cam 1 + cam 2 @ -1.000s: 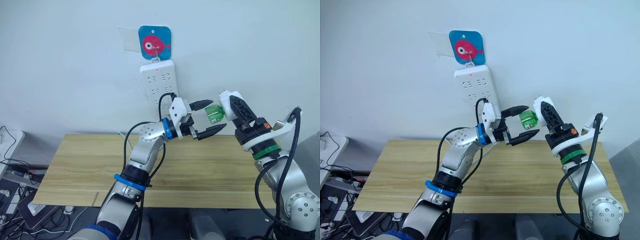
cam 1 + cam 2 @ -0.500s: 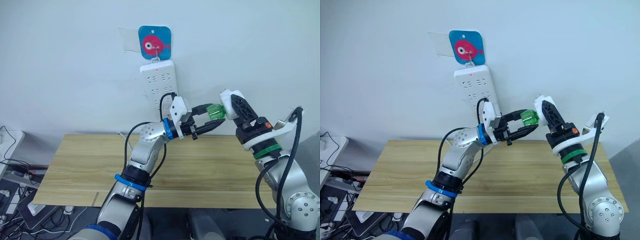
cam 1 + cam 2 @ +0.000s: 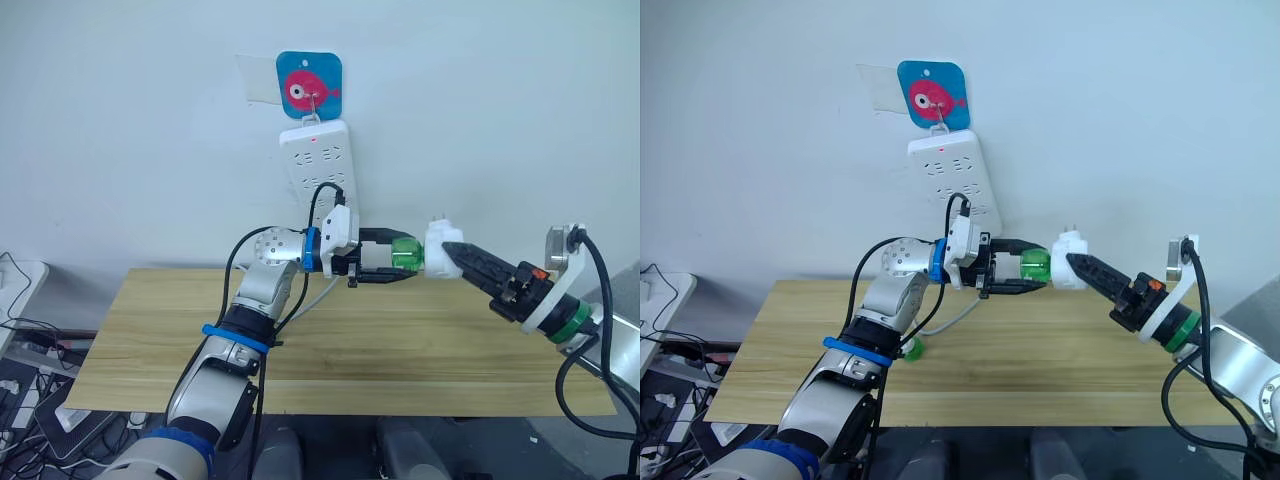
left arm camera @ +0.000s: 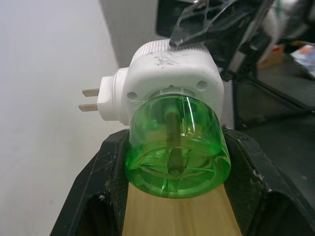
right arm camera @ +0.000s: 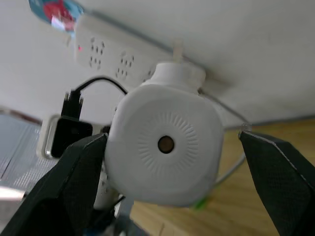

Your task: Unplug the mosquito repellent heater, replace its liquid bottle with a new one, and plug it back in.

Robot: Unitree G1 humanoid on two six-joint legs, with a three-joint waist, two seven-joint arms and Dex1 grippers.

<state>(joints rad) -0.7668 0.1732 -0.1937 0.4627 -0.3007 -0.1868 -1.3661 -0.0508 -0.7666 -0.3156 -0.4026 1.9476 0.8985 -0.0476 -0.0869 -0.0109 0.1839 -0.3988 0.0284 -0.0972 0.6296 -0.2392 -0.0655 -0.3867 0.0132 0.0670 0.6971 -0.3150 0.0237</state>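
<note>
The white mosquito repellent heater (image 3: 437, 250) hangs in the air over the wooden table, its two prongs (image 4: 91, 99) pointing up. My right gripper (image 3: 452, 256) is shut on it from the right, with the heater's round vent (image 5: 165, 144) facing that wrist. A green liquid bottle (image 3: 403, 254) sticks out of the heater toward the left. My left gripper (image 3: 400, 256) is shut on this bottle, one black finger (image 4: 105, 164) on each side of it.
A long white power strip (image 3: 318, 165) hangs on the wall under a blue fish tag (image 3: 309, 85), its red light on. The wooden table (image 3: 150, 320) lies below both arms. A small green object (image 3: 911, 347) rests on it beside my left arm.
My left gripper has shut on the green bottle. The right arm has swung down and out to the right, and the heater now sits lower with both grippers holding the assembly.
</note>
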